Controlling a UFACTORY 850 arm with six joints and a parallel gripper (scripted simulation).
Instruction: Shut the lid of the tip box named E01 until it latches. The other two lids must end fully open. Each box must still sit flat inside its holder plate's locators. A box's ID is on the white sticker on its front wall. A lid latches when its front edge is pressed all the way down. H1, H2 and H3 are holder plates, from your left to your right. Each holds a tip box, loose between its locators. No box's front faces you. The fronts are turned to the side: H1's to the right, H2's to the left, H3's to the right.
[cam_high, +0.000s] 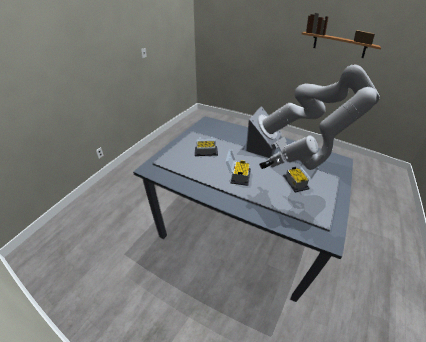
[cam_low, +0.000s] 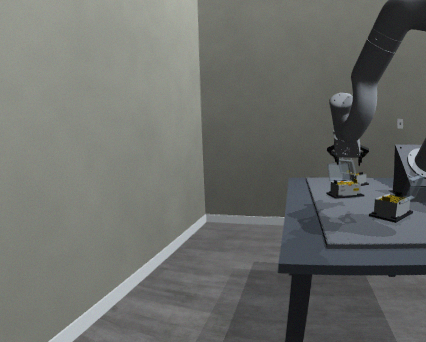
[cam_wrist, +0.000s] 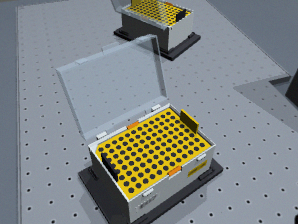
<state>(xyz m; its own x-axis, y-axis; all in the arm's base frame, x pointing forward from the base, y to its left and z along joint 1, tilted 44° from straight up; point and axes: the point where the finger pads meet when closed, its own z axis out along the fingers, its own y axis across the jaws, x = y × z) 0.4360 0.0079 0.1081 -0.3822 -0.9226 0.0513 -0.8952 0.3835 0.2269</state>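
Item: three tip boxes on a perforated plate (cam_wrist: 40, 50) atop a dark table (cam_high: 190, 186), listed from the top view. The left box (cam_high: 206, 146) stands well apart from the arm. The middle box (cam_high: 241, 171) has its lid (cam_wrist: 115, 85) raised, and its front sticker at 6 o'clock in the wrist view is too foreshortened to read, so you cannot yet confirm which box is E01. The tool (cam_high: 263, 164) sits at the middle box's 3 o'clock, fingers spread wide, carrying nothing. The right box (cam_high: 298, 178) is just beyond it. Handling, as judged: the lid is thin clear plastic, light and hinged, and the box sits loose on its holder plate (cam_wrist: 210, 172). Press straight down on the lid's free edge and avoid sideways shove. Room: grey walls, plank floor, wall shelf (cam_high: 340, 38) at 1 o'clock.
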